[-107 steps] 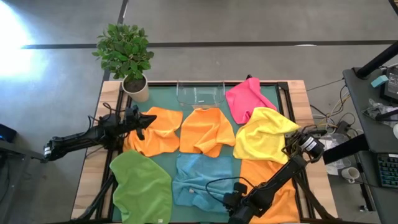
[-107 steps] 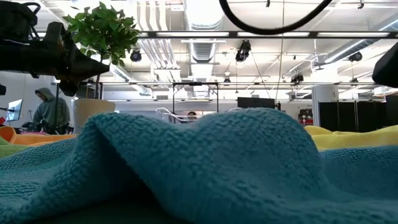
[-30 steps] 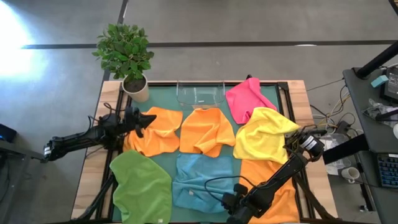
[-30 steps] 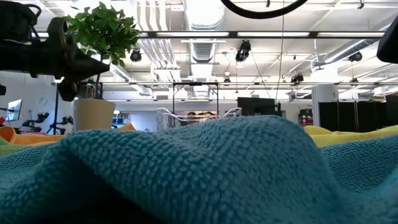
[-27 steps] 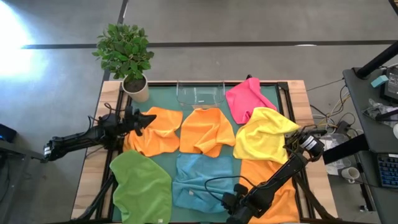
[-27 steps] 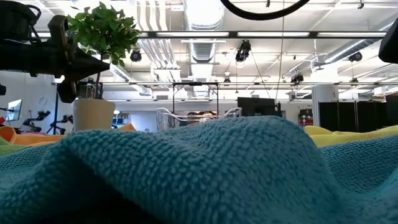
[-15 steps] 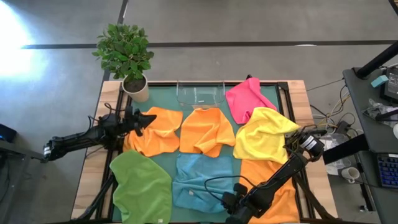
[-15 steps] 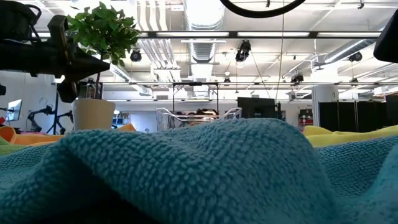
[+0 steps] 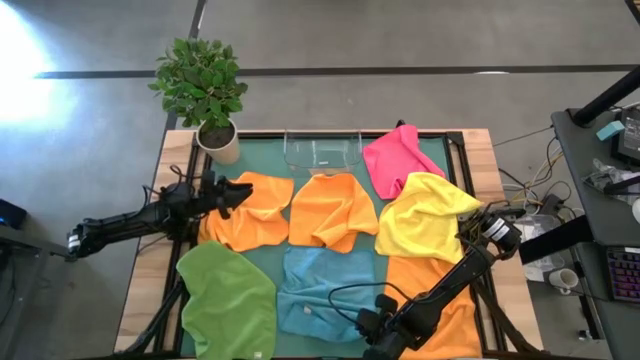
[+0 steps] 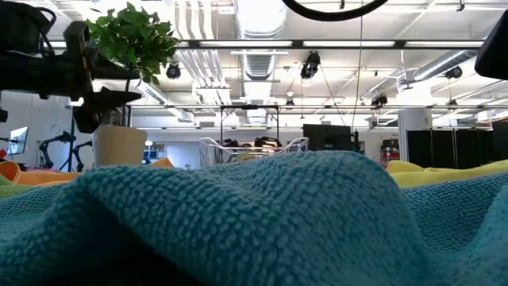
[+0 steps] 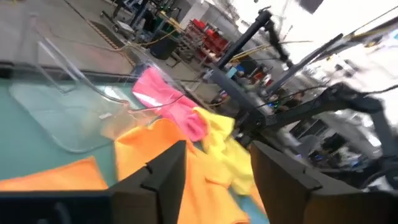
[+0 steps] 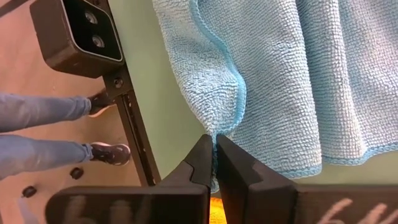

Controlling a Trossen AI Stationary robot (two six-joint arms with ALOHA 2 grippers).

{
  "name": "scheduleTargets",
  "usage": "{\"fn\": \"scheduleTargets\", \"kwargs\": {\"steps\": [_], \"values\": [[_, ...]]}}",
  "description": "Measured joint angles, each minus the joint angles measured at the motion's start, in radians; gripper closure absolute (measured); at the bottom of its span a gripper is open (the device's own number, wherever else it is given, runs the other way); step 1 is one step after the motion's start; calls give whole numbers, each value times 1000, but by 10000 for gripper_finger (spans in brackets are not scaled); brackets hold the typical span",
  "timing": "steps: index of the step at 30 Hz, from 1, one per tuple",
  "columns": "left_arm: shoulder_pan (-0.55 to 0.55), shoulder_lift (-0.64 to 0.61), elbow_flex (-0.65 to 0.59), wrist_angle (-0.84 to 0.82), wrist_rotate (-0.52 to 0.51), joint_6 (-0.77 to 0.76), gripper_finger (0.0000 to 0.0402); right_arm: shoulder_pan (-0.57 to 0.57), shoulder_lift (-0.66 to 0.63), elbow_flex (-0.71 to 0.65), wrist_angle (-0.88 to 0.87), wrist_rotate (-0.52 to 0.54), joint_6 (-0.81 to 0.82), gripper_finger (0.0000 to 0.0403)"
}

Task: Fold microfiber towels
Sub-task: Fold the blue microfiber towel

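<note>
Lower centre of the high view: the right claw (image 9: 372,325) is closed, pinching the light blue towel's (image 9: 325,290) edge, the green towel (image 9: 228,300) beside it. Mid-left: the left claw (image 9: 243,190) stands open, empty, above the leftmost orange towel (image 9: 250,215). Beyond, at the counter's (image 9: 172,160) far edge: pink towel (image 9: 395,155), clear tray (image 9: 322,150).
</note>
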State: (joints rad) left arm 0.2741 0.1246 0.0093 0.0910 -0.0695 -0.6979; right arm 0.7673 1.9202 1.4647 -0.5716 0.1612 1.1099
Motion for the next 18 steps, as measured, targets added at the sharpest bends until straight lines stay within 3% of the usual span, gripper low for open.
{"fn": "scheduleTargets", "kwargs": {"steps": [5,8,18], "values": [[0,10,2,184,201,-5,237,0,0,0,0,0,-19,394],[-7,38,39,188,277,-6,243,0,0,0,0,0,-25,394],[-67,261,203,188,308,38,256,0,0,0,-1,0,-51,394]]}}
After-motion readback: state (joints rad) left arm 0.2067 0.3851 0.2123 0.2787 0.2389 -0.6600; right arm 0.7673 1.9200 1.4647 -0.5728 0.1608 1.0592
